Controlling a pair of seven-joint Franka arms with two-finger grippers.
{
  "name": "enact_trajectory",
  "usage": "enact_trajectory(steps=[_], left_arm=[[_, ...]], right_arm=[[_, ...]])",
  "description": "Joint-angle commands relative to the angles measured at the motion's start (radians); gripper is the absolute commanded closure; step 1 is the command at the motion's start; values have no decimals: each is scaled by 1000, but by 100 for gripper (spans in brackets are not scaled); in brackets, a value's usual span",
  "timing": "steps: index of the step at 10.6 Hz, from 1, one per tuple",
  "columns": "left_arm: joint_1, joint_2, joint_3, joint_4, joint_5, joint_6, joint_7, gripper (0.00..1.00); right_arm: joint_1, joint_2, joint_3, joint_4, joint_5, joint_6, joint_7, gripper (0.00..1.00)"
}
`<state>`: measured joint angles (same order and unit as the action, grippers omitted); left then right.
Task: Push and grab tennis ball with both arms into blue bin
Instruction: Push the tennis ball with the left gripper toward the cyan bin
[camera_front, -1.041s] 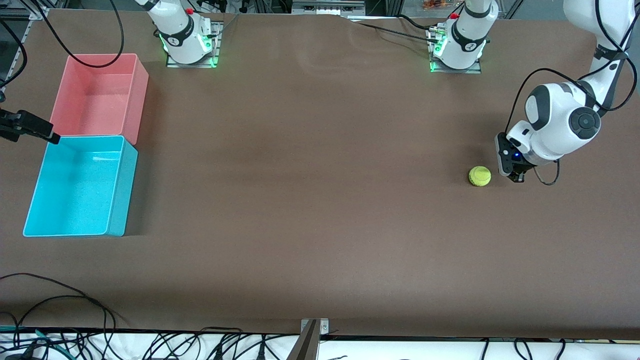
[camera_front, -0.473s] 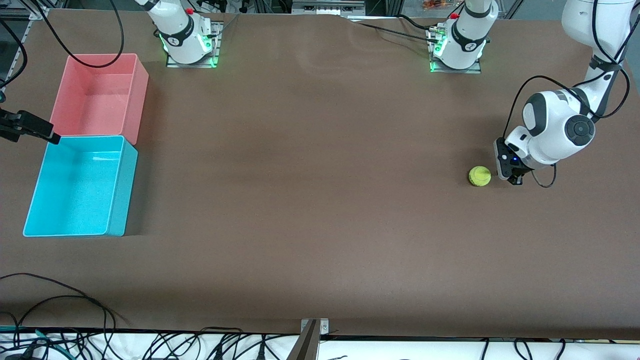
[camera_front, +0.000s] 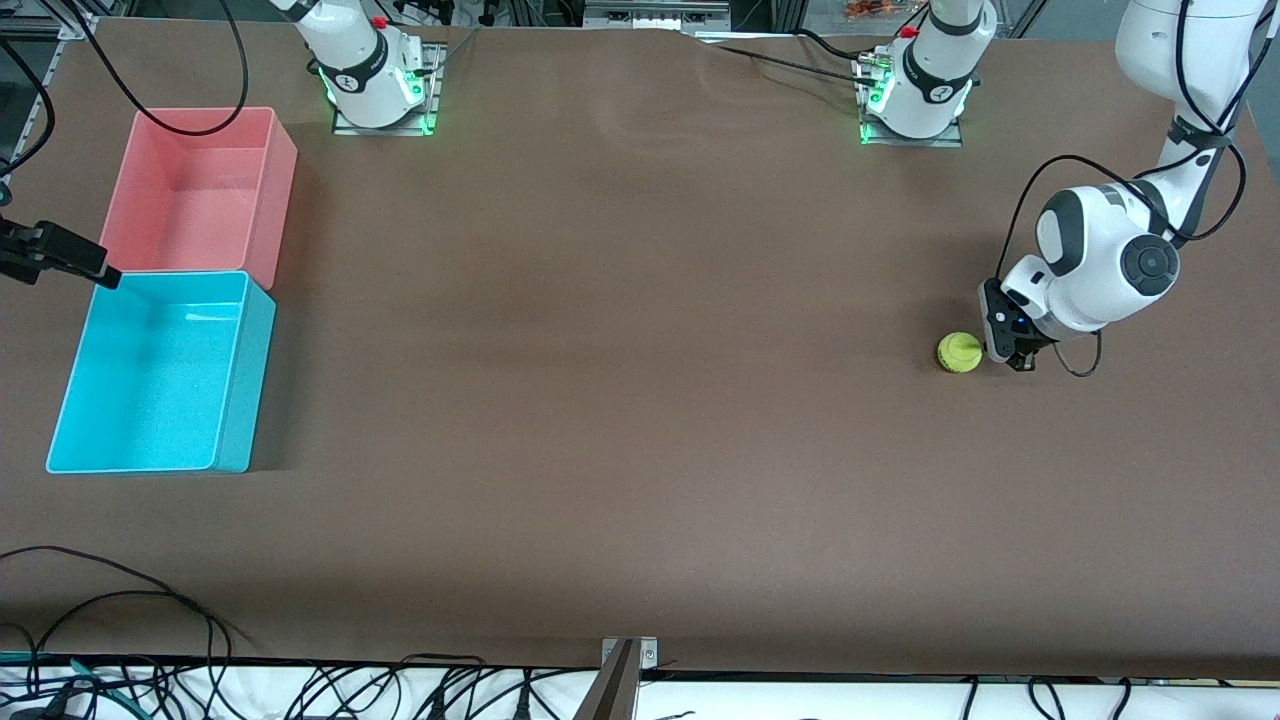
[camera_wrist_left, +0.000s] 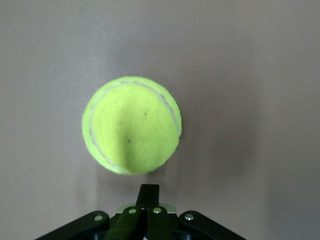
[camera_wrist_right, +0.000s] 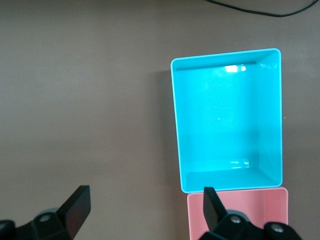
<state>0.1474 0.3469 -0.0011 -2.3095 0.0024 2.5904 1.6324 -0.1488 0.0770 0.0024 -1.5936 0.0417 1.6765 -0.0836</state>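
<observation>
Toward the left arm's end of the worktop (camera_front: 640, 420) lies the ball (camera_front: 959, 352), well apart from the blue bin (camera_front: 232, 372). Beside the ball, the left end effector (camera_front: 1010, 352) is closed, holding nothing. Near the bin, the right end effector (camera_wrist_right: 145, 210) waits, spread wide and empty.

So that's one tennis ball (camera_front: 959, 352), two bins, one blue bin (camera_front: 150, 375) and one pink bin (camera_front: 195, 185), plus two arms.

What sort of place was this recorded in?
Most likely a robotics lab bench: two arms bolted to a brown table, loose cables along its edge, and only test props on it, a tennis ball, a blue bin and a pink bin.
</observation>
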Motion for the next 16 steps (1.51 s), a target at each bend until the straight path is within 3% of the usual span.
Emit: enact_trajectory(steps=[1,16], left_arm=[[-16,27,3,22,-28,10,4,100],[-15,86,23,93,-21,28,15,100]], right_arm=[[3,0,-1,7,-13,-6,5,0],[3,3,-2,7,-13,-3,5,0]])
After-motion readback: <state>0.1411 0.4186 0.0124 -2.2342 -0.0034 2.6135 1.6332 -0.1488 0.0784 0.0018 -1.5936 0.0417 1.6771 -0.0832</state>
